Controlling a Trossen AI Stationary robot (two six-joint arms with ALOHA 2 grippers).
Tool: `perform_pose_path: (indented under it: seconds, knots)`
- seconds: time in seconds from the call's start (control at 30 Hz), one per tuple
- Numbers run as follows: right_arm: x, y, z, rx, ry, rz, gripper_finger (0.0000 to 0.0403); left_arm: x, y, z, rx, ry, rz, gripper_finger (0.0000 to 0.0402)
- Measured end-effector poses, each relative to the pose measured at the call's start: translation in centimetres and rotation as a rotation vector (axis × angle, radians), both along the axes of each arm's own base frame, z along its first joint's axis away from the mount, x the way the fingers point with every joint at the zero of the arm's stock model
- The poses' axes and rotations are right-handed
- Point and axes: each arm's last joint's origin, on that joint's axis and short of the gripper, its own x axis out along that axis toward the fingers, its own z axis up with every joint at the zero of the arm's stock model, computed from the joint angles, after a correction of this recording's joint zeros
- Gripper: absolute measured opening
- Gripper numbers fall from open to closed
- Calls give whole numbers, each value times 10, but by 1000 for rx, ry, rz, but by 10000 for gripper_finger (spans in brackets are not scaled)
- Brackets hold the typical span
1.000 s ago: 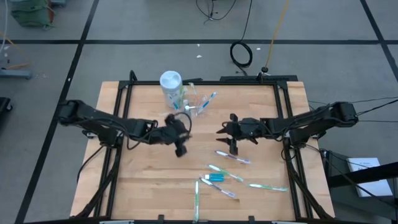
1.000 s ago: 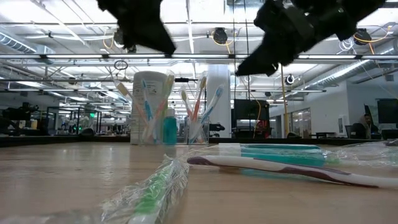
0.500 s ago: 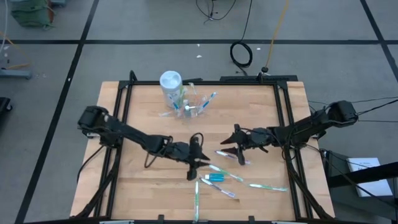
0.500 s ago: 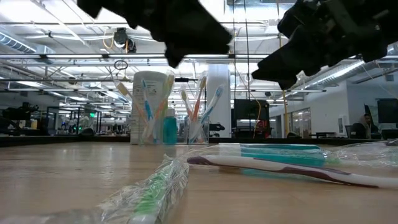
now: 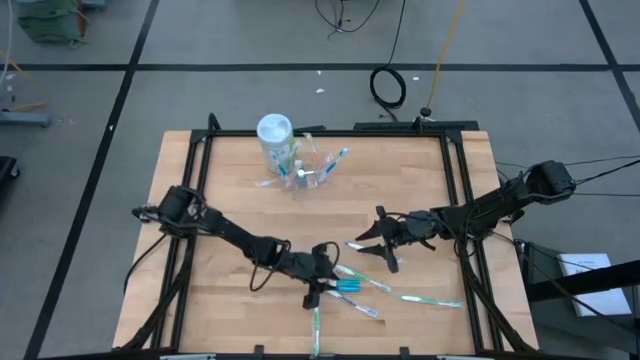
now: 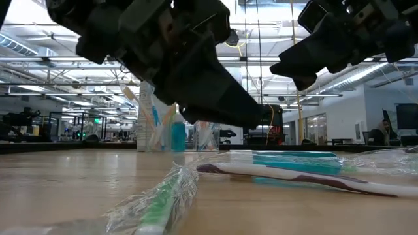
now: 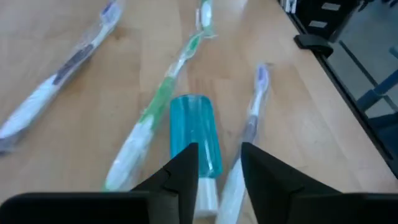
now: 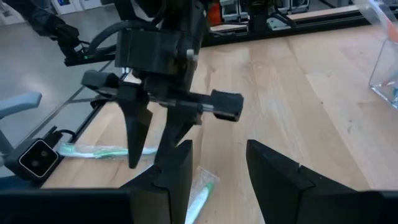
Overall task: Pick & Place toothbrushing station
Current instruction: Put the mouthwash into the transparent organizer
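Item: blue toothpaste tube (image 7: pixel 195 142), lying on the worktop (image 5: pixel 220 210) among wrapped toothbrushes (image 5: pixel 405 296).

Left end effector (image 7: pixel 219 163): fingers spread, straddling the tube's cap end, nothing pinched.

Right end effector (image 5: pixel 376 247): spread, empty, hovering near a purple toothbrush (image 6: pixel 294 176).

Risk: closing could catch the neighbouring purple toothbrush (image 7: pixel 149 121), which lies just beside the tube.

The high view shows the clear holder (image 5: pixel 312 170), well apart.

Left tool (image 5: pixel 322 288) low over the table's near middle, fingers parted; right tool (image 5: pixel 378 243) nearby, open.
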Motion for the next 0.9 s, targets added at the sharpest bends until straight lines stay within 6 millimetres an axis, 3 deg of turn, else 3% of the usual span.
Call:
perform_pose_path:
  seconds: [0.3,0.63,0.9]
  knots:
    - [0,0,1,1,-7,0,141,-7,-3,-10,66,85,60,191]
    - [0,0,1,-1,-8,0,141,-2,2,-6,22,53,99,164]
    - [0,0,0,-3,-4,0,141,-1,-7,-27,-24,75,83,150]
